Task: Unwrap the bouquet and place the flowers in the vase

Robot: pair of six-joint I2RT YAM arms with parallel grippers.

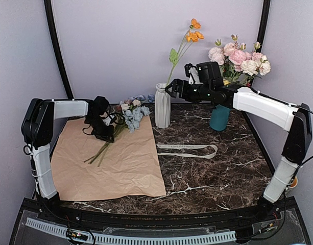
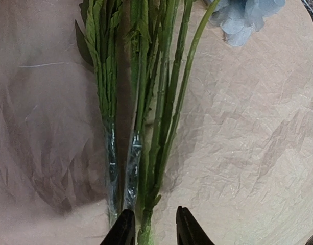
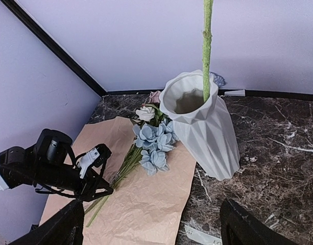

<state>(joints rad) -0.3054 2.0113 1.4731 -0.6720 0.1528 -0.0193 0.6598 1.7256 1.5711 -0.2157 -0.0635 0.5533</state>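
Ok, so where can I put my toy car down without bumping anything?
Best is the bare table in front of the ribbon, between the brown paper and the right arm. The paper's front half, nearer than the flowers, is bare too. The back is crowded: white vase, teal vase, flowers, left gripper and right gripper.
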